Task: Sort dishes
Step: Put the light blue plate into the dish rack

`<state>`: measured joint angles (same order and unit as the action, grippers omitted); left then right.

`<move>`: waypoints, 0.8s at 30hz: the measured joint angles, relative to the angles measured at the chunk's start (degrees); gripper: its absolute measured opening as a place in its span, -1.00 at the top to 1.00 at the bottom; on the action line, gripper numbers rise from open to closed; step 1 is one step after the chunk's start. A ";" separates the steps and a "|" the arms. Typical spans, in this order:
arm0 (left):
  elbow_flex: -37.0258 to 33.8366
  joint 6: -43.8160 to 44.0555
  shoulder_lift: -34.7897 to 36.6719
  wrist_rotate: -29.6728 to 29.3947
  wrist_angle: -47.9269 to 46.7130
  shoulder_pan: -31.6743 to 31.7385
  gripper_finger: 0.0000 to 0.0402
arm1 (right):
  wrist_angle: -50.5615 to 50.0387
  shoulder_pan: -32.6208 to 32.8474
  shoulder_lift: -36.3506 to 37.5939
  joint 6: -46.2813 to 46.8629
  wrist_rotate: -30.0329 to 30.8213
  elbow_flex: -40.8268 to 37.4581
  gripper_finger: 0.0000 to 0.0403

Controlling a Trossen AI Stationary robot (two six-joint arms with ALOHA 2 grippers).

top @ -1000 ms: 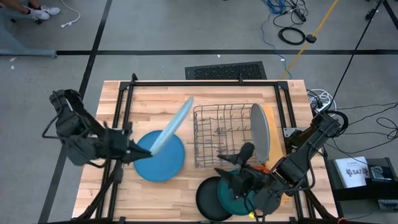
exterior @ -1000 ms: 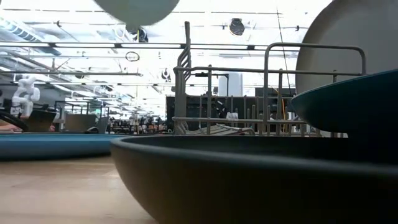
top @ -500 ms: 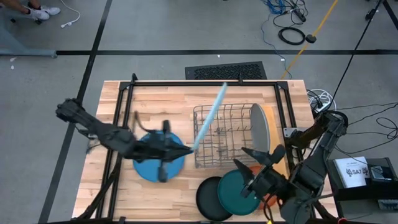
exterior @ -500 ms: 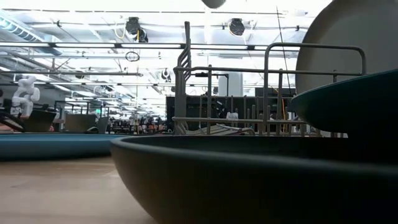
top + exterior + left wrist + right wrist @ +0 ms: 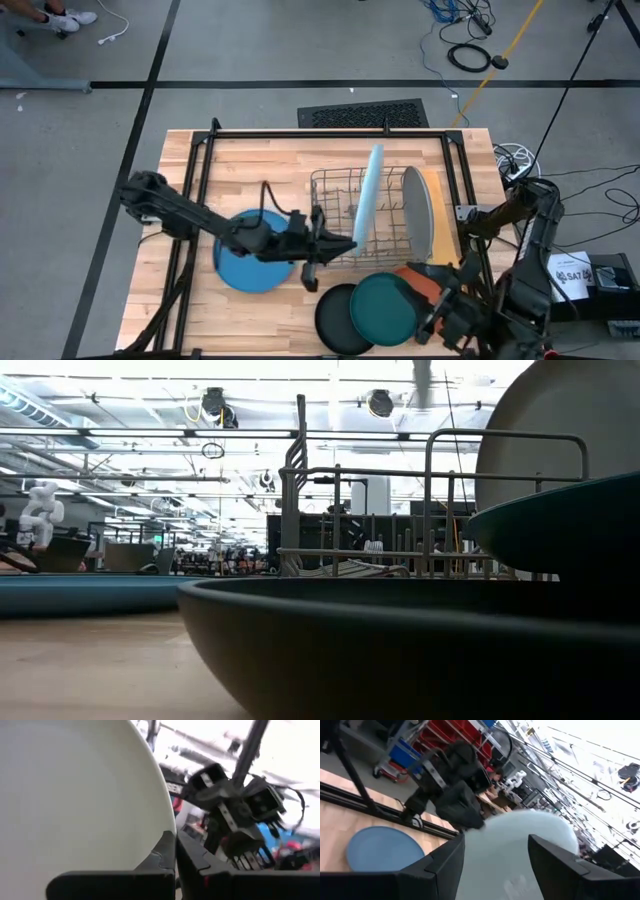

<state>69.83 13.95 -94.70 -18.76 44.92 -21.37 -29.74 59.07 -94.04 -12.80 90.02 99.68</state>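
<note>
My left gripper is shut on the pale blue plate, which stands on edge over the wire rack. The grey plate stands in the rack's right end. The medium blue plate lies flat on the table. The black plate lies at the near edge. The dark teal plate rests partly on it and on the orange plate. My right gripper is open and empty beside the teal plate. My left gripper pinches the pale blue plate's rim between its two fingers, on the plate's near side. The fingers come level from the table's left. The plate stands upright on edge above the rack. Whether it touches the rack wires, I cannot tell.
The table's black frame rails run along the left, far and right sides. In the low view the black plate's rim fills the foreground, with the teal plate raised behind it.
My left gripper has gone toward the table's right edge with the pale blue plate. The plate has turned from a slant over the medium blue plate to upright over the rack. My right gripper has drawn back from over the teal plate toward the near right corner.
</note>
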 joint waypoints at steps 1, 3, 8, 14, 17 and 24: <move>0.01 0.97 -1.41 0.04 1.75 0.33 1.00 | -0.01 0.38 0.00 0.00 -0.03 0.00 -0.04; 0.01 3.19 -4.71 -0.18 4.65 0.85 1.00 | 0.00 0.90 0.00 -0.09 -0.04 0.00 -0.04; -0.01 10.59 -13.18 -2.40 15.93 1.48 1.00 | -0.05 1.89 0.00 -0.31 -0.04 0.00 -0.04; -0.01 12.75 -20.41 -4.25 31.81 3.06 1.00 | -0.35 2.55 0.00 -0.33 -0.04 0.00 -0.04; 0.01 15.67 -22.51 -4.32 34.71 3.88 1.00 | -0.47 2.55 0.00 -0.34 -0.02 0.00 -0.04; 1.65 19.35 -29.67 -4.82 45.26 5.08 1.00 | -0.51 2.53 -0.02 -0.38 -0.03 -0.01 -0.04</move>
<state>71.49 33.31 -124.36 -23.58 90.18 -16.28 -30.25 61.60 -94.06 -13.18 89.99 99.67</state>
